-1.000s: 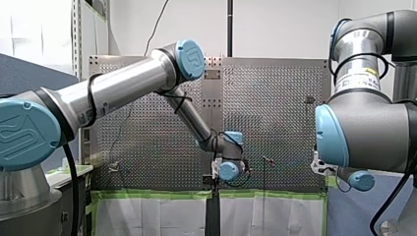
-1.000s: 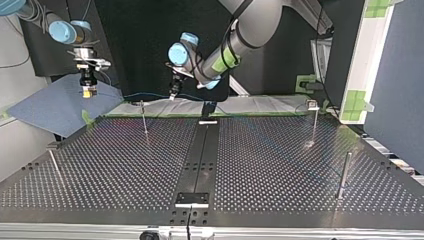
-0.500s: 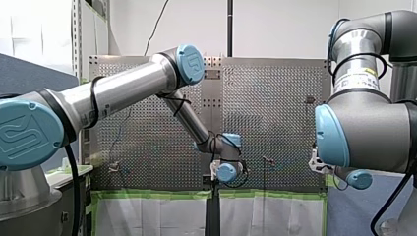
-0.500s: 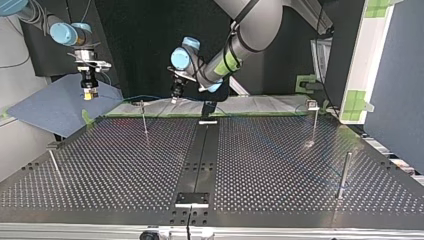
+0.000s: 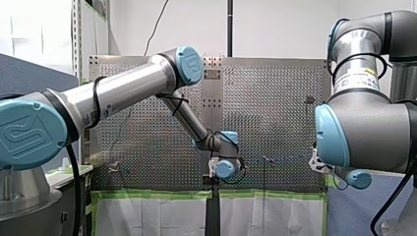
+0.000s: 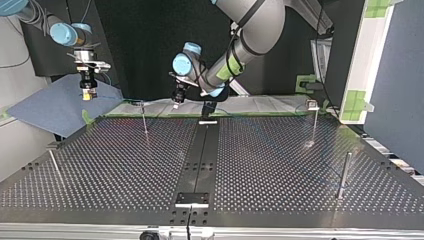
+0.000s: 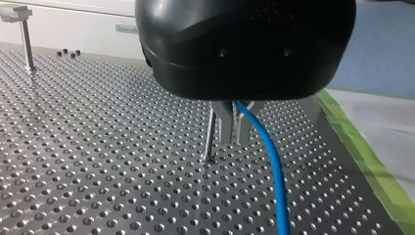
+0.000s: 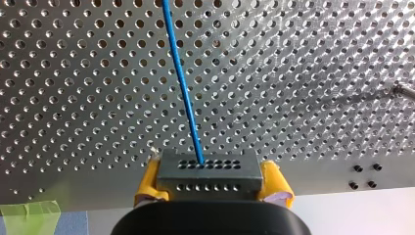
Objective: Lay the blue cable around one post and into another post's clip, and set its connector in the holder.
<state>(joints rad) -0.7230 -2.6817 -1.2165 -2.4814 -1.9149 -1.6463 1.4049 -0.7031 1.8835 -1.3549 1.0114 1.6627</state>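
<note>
My left hand [image 7: 234, 132] pinches the blue cable [image 7: 272, 161] — post [image 7: 211, 131] just beside it | my right hand [image 8: 211, 185] clamps the connector [image 8: 208, 169].

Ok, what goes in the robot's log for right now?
left gripper: shut on blue cable | right gripper: shut on connector | post: beside left gripper
</note>
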